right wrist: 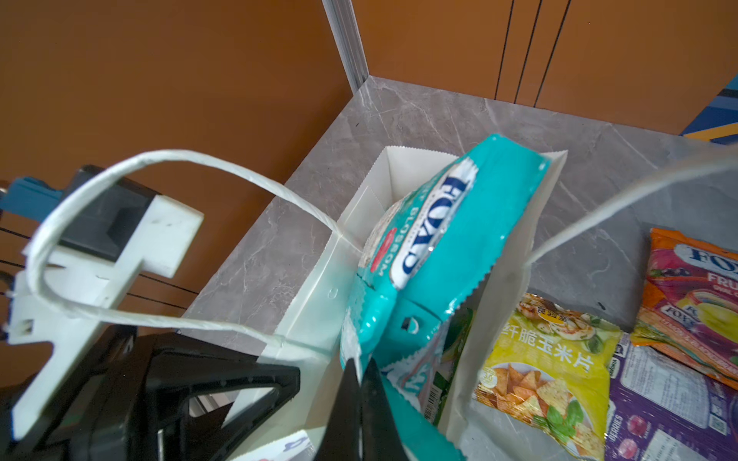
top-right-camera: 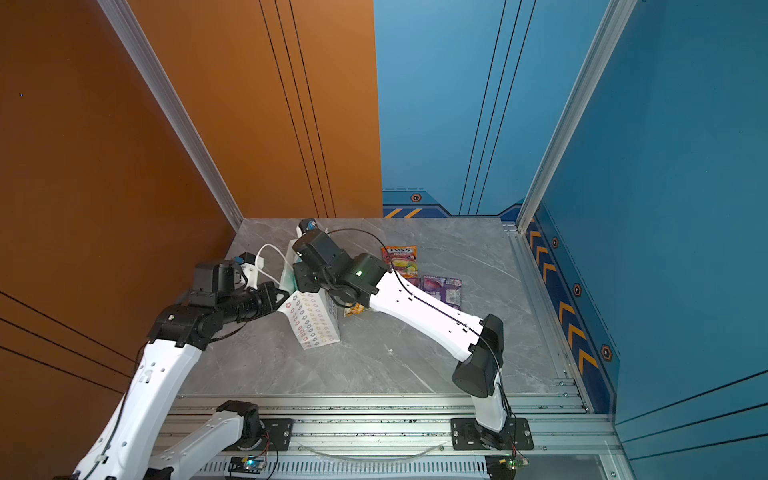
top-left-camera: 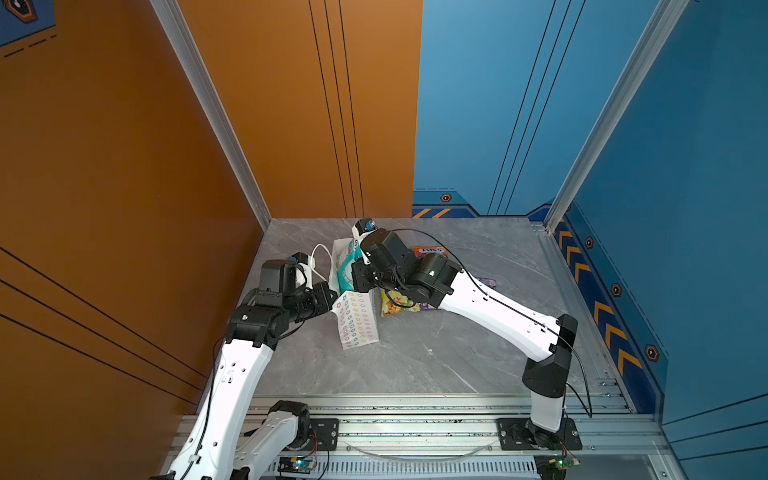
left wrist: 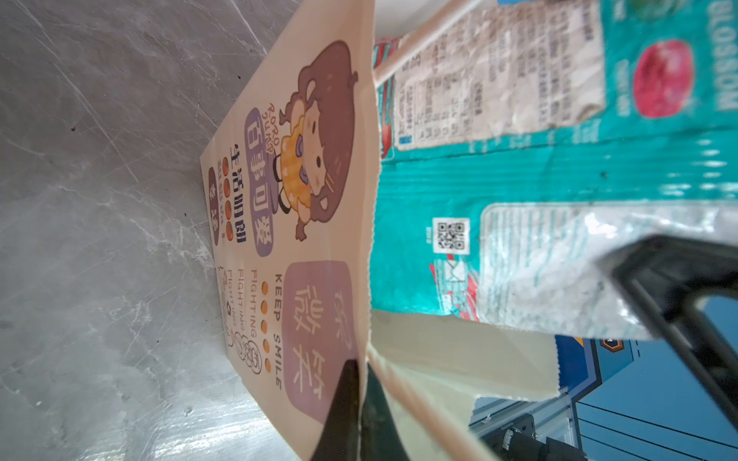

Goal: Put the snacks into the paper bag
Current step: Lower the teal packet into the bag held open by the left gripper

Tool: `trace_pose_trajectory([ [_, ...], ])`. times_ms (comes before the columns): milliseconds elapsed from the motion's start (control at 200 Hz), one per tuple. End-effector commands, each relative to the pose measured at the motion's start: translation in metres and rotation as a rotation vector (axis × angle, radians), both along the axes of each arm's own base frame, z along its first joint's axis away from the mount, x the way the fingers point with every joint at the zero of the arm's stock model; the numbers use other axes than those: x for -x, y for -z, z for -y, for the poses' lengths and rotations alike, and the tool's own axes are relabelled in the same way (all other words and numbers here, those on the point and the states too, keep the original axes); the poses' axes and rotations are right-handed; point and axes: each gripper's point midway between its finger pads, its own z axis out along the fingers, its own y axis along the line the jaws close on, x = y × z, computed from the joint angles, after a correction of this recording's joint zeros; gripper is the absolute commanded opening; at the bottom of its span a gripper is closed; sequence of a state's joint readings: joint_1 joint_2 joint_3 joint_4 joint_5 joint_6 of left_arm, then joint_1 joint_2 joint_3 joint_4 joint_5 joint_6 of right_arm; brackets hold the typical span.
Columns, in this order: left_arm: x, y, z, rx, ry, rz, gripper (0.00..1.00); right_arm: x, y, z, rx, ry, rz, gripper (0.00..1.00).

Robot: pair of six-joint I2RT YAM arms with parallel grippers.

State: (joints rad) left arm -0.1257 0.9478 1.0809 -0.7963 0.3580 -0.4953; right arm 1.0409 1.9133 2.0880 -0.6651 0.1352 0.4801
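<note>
Left hand (left wrist: 359,399): pinched on rim of tall white paper bag (top-left-camera: 358,320).
Right hand (right wrist: 361,383): clamped on crinkly teal snack packet (right wrist: 447,239) in bag mouth.
Beside bag, on grey marble bench (top-left-camera: 415,357): yellow chip packet (right wrist: 547,359), purple packet (top-right-camera: 442,286), orange packet (top-right-camera: 401,257).

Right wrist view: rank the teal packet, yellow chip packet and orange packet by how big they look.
1. teal packet, largest, though nearest the camera.
2. yellow chip packet.
3. orange packet, cut off by the frame edge, so its ranking against the yellow is unsure.
</note>
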Motion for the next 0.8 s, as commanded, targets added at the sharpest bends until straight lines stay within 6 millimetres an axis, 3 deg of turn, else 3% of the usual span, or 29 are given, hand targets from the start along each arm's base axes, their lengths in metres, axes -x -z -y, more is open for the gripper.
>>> trace_pose_trajectory([
  [0, 0.004, -0.002, 0.002, 0.005, 0.009, 0.014, 0.06, -0.004, -0.026, -0.014, -0.127, -0.013, 0.005, 0.0],
  [315, 0.004, -0.003, 0.002, 0.005, 0.01, 0.015, 0.06, -0.013, -0.016, -0.013, -0.126, -0.003, -0.024, 0.0],
  [586, 0.004, -0.004, 0.002, 0.003, 0.011, 0.021, 0.06, -0.011, -0.014, -0.024, -0.155, -0.029, -0.045, 0.0],
  [796, 0.005, -0.007, -0.015, -0.078, -0.026, 0.023, 0.06, -0.012, -0.007, -0.026, -0.149, -0.03, -0.057, 0.0],
])
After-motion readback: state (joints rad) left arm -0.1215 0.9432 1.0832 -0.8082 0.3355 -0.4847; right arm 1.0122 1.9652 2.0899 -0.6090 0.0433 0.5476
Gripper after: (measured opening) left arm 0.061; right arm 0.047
